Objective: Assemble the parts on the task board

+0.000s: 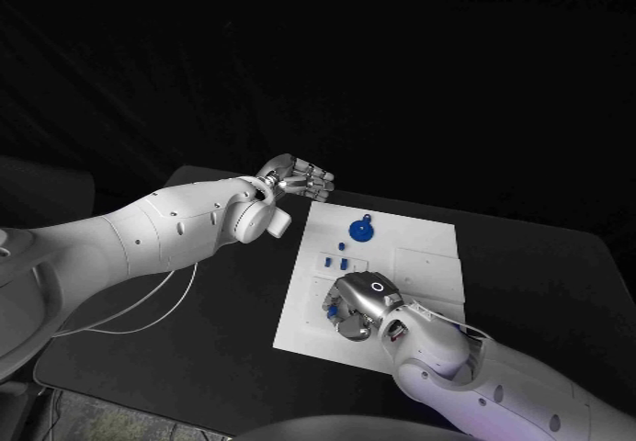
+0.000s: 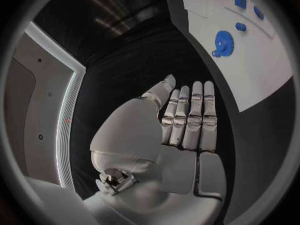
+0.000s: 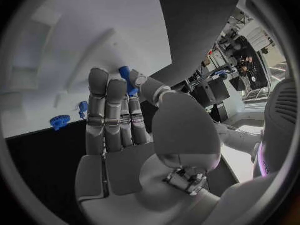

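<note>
Right robot hand (image 1: 356, 303) pinches blue part (image 3: 127, 80) over board (image 1: 425, 266) — left (image 1: 299, 177) empty beyond edge.

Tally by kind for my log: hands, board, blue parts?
Hands: 2, left hand and right hand
Board: 1
Gear: 1
Loose small parts: 3
Pinched part, in right hand: 1
Total: 8

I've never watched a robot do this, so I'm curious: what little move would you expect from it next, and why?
Probably the right hand lowers the small blue part it pinches at its fingertips down to the task board and seats it. That hand already hangs over the board's near end, while the left hand waits off the board's far corner holding nothing. The blue gear lies apart.
</note>
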Robot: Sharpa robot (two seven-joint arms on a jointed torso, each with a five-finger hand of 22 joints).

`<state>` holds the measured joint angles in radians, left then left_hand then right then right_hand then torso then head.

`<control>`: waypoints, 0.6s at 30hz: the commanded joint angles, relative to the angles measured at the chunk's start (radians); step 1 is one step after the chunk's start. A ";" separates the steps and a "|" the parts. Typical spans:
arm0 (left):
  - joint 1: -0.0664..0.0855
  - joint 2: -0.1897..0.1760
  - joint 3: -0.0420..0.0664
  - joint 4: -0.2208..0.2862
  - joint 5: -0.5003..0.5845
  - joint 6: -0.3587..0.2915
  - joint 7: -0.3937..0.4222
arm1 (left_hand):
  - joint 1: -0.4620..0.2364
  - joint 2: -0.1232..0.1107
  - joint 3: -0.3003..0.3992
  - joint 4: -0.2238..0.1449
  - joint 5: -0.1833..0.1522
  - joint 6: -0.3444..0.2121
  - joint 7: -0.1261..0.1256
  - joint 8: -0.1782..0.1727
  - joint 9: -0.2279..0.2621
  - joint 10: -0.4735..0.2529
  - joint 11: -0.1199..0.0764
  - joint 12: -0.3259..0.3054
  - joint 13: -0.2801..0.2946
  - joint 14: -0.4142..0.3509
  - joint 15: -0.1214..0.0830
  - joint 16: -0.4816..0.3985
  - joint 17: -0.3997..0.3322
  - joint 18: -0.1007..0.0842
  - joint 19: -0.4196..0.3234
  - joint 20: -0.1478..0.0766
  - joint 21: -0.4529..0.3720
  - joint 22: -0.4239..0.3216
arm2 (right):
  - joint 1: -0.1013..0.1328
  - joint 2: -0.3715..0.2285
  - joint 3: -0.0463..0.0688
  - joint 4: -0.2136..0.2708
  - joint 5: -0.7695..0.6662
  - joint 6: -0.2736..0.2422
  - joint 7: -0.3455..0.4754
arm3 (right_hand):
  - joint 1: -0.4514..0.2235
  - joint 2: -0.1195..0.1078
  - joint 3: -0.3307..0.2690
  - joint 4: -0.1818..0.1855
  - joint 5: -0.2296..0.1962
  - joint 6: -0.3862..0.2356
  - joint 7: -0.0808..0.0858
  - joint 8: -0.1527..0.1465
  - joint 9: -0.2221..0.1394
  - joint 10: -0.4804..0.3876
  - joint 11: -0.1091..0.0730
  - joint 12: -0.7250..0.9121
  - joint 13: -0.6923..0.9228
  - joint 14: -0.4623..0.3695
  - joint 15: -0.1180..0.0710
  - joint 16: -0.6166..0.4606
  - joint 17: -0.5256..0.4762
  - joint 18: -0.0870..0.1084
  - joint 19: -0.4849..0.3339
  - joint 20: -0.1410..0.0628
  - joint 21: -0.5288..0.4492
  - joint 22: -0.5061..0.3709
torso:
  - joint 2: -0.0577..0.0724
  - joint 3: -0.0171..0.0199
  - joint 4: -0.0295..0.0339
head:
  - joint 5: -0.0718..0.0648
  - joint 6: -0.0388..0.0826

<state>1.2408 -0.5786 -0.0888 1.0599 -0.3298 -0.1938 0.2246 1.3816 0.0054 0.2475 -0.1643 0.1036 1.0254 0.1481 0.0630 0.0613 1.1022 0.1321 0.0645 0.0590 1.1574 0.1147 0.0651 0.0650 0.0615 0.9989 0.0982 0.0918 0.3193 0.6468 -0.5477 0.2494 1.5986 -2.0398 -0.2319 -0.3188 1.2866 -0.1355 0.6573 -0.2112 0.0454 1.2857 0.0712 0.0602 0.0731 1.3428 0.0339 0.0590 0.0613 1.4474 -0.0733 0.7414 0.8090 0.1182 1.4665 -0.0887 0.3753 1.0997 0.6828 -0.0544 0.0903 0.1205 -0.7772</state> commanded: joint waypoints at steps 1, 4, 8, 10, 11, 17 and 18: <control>0.000 0.003 0.001 0.001 0.006 0.012 0.005 | -0.003 0.007 0.000 0.005 -0.007 0.003 0.002 0.002 0.002 -0.002 0.003 -0.003 -0.001 -0.004 0.002 -0.004 0.001 0.005 -0.001 -0.002 -0.004 0.002 | 0.000 0.006 -0.003 0.007 -0.025 0.017 -0.013 | -0.004 0.009 0.006 0.002 0.003 0.006 0.000 0.004 0.001 0.052 -0.023 0.006 0.004 0.004 -0.002 -0.002 0.000 0.023 0.034 -0.010 0.002 0.001 | 0.000 -0.0004 -0.0005 | -0.001 0.000; 0.000 0.003 0.001 0.001 0.006 0.012 0.004 | -0.003 0.007 0.000 0.005 -0.007 0.003 0.002 0.002 0.002 -0.002 0.003 -0.003 -0.001 -0.004 0.002 -0.004 0.001 0.005 -0.001 -0.002 -0.004 0.002 | 0.002 0.008 -0.006 0.007 -0.026 0.021 -0.014 | -0.004 0.009 0.006 0.002 0.003 0.006 0.000 0.004 0.001 0.052 -0.023 0.006 0.004 0.004 -0.002 -0.002 0.000 0.023 0.034 -0.010 0.002 0.001 | 0.000 -0.0003 -0.0001 | -0.001 -0.002; 0.000 0.003 0.001 0.001 0.006 0.013 0.003 | -0.003 0.007 0.000 0.005 -0.007 0.003 0.002 0.002 0.002 -0.002 0.003 -0.003 -0.001 -0.004 0.002 -0.004 0.001 0.005 -0.001 -0.002 -0.004 0.002 | 0.005 0.011 -0.012 0.003 -0.025 0.034 -0.017 | -0.006 0.008 0.007 0.002 0.003 0.006 0.000 0.004 0.001 0.051 -0.023 0.005 0.004 0.004 -0.002 -0.002 0.001 0.023 0.034 -0.010 0.002 0.002 | 0.000 -0.0001 -0.0008 | -0.002 -0.001; 0.000 0.003 0.001 0.001 0.006 0.014 0.002 | -0.003 0.007 0.000 0.005 -0.007 0.003 0.002 0.002 0.002 -0.002 0.003 -0.003 -0.001 -0.004 0.002 -0.004 0.001 0.005 -0.001 -0.002 -0.004 0.002 | 0.007 0.012 -0.019 -0.001 -0.022 0.040 -0.017 | -0.007 0.007 0.006 0.003 0.003 0.001 0.002 0.004 0.000 0.046 -0.021 0.005 0.003 0.001 -0.002 -0.005 -0.001 0.022 0.031 -0.009 -0.002 0.002 | 0.000 -0.0001 -0.0010 | -0.002 -0.001; 0.000 0.003 0.001 0.001 0.006 0.015 0.002 | -0.003 0.007 0.000 0.005 -0.007 0.003 0.002 0.002 0.002 -0.002 0.003 -0.003 -0.001 -0.004 0.002 -0.004 0.001 0.005 -0.001 -0.002 -0.004 0.002 | 0.008 0.012 -0.022 -0.003 -0.020 0.042 -0.017 | -0.008 0.006 0.005 0.002 0.003 -0.003 0.003 0.003 -0.001 0.042 -0.020 0.004 0.003 0.000 -0.001 -0.006 -0.001 0.022 0.030 -0.009 -0.003 0.002 | 0.000 -0.0001 -0.0010 | -0.002 -0.001; 0.000 0.002 0.001 0.002 0.006 0.018 0.001 | -0.003 0.007 0.000 0.005 -0.007 0.002 0.002 0.002 0.002 -0.002 0.003 -0.003 -0.001 -0.004 0.002 -0.004 0.001 0.005 -0.001 -0.001 -0.004 0.002 | 0.011 0.010 -0.032 -0.006 -0.002 0.038 -0.016 | -0.022 -0.020 -0.029 0.010 0.008 -0.070 0.019 0.003 -0.006 -0.041 0.004 0.004 0.001 0.000 0.017 -0.004 -0.006 0.030 0.031 0.008 -0.012 -0.002 | 0.000 0.0006 -0.0010 | -0.003 -0.002; 0.000 0.002 0.001 0.002 0.006 0.018 0.000 | -0.002 0.007 -0.001 0.006 -0.007 0.001 0.002 0.002 0.002 -0.003 0.003 -0.003 -0.001 -0.005 0.003 -0.004 0.001 0.005 0.000 -0.001 -0.008 0.001 | 0.011 0.010 -0.033 -0.006 0.001 0.036 -0.015 | -0.024 -0.025 -0.037 0.012 0.008 -0.075 0.020 0.003 -0.006 -0.053 0.008 0.003 0.000 0.000 0.020 -0.003 -0.008 0.033 0.032 0.010 -0.014 -0.004 | 0.000 0.0005 -0.0012 | -0.003 -0.003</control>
<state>1.2406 -0.5783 -0.0888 1.0599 -0.3297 -0.1912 0.2218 1.3816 0.0054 0.2475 -0.1643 0.0997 1.0254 0.1481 0.0630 0.0614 1.1022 0.1321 0.0645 0.0589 1.1574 0.1147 0.0651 0.0650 0.0614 0.9988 0.0982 0.0873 0.3199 0.6646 -0.5395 0.2241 1.5947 -2.0529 -0.2245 -0.3423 1.2629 -0.1424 0.6271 -0.1986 0.0585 1.2156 0.0914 0.0640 0.0681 1.3028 0.0400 0.0662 0.0705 1.4467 -0.0583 0.7414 0.8029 0.1191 1.4669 -0.0853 0.3658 1.0983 0.6827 -0.0543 0.0895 0.1173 -0.7792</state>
